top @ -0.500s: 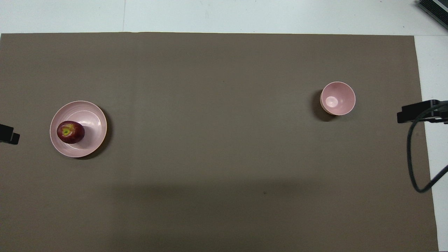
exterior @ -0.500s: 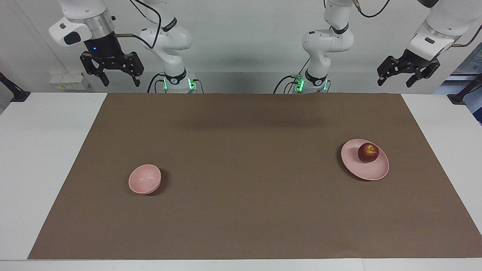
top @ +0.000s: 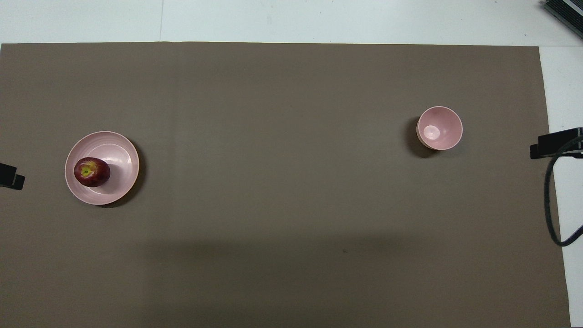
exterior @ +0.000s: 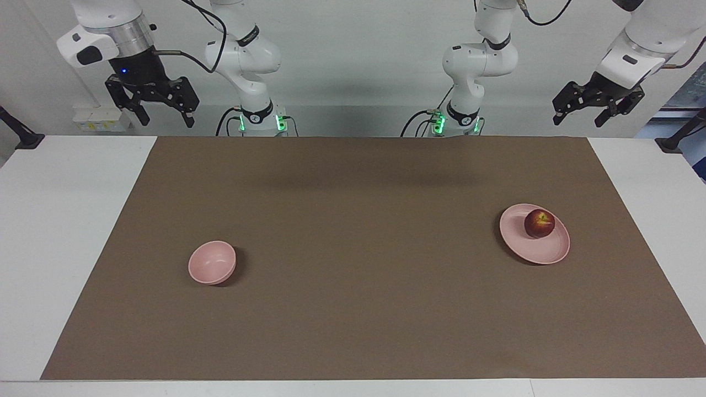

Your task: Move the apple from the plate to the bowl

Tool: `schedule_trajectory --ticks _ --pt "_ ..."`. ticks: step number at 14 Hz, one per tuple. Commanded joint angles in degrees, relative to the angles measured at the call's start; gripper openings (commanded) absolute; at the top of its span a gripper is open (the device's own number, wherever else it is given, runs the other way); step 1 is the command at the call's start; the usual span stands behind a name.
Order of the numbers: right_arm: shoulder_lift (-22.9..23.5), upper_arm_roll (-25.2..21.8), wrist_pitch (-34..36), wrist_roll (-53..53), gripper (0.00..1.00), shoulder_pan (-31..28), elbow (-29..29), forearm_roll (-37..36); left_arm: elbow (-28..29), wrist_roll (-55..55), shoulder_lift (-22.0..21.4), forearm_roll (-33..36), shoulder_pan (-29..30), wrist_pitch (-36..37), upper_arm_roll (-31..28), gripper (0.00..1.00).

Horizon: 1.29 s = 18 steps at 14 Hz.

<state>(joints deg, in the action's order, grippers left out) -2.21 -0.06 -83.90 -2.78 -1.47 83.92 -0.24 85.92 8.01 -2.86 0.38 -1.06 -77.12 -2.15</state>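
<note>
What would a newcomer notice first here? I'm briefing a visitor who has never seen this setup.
Probably the dark red apple, sitting on the pale pink plate toward the left arm's end of the brown mat. Next, the empty pink bowl toward the right arm's end. Both open grippers, left gripper and right gripper, hang raised near the bases.

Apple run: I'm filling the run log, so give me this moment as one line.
apple: on plate | bowl: empty | left gripper: open, raised | right gripper: open, raised | transfer: not started
</note>
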Motion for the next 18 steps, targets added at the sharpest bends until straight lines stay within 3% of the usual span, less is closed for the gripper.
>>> schedule_trajectory --ticks 1,18 --pt "-0.69 0.24 -0.3 0.41 1.0 -0.99 0.72 1.64 0.12 -0.37 -0.56 -0.47 0.09 0.65 -0.22 1.0" --pt "-1.56 0.23 -0.39 0.23 1.0 -0.73 2.39 1.56 2.76 -0.19 -1.09 -0.47 0.18 -2.59 -0.31 1.0"
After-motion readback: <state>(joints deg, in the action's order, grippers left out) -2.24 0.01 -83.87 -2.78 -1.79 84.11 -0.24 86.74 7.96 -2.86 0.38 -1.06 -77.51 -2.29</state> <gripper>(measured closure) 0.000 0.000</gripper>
